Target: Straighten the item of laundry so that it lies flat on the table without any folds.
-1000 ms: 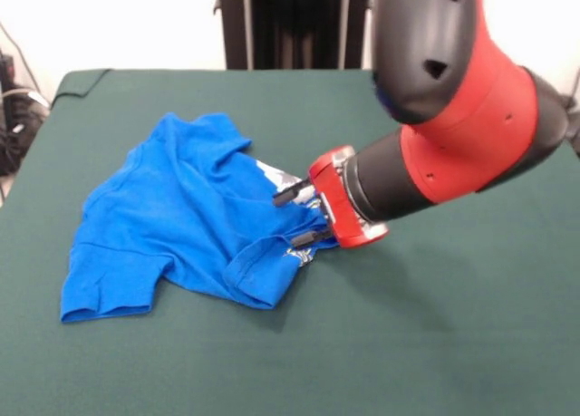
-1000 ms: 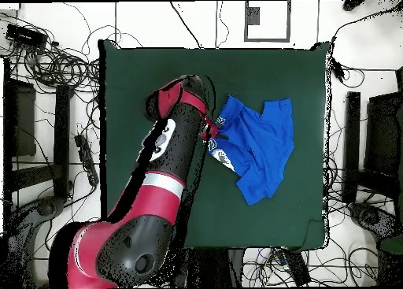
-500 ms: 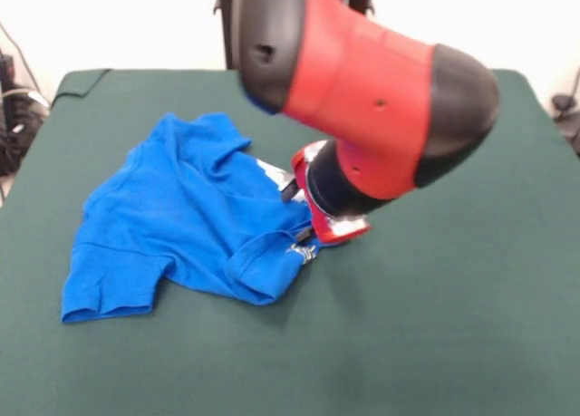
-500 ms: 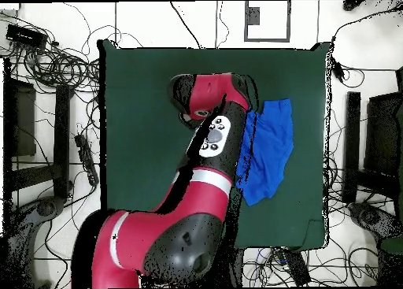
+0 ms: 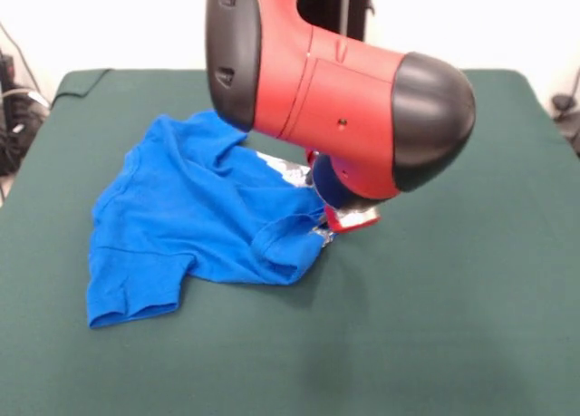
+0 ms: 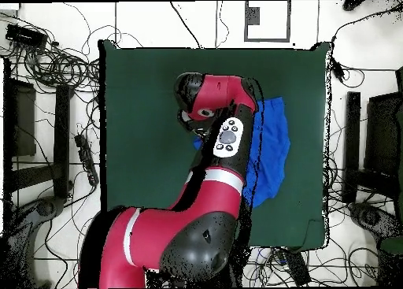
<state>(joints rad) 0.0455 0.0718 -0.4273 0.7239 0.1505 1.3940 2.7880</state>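
The dark green table is seen filling most of the front view, its felt-like cover bare apart from one garment, with a pale wall behind its far edge. In the overhead view the table is ringed by a white floor strewn with black cables, and dark equipment racks are set along both of its long sides.

The red and black arm is shown bent low over the table's middle, its bulky elbow casing blocking much of what lies below it. From above, the arm is seen crossing the table's near edge and covering one side of the shirt.

The bright blue T-shirt is spread left of the table's centre in the front view, rumpled, with the bottom hem folded over at its right edge and a strip of white-grey print exposed beside the arm.

The gripper is pressed down at the shirt's right edge, only its red wrist ring being visible; how far it is open, and whether cloth is held, cannot be told.
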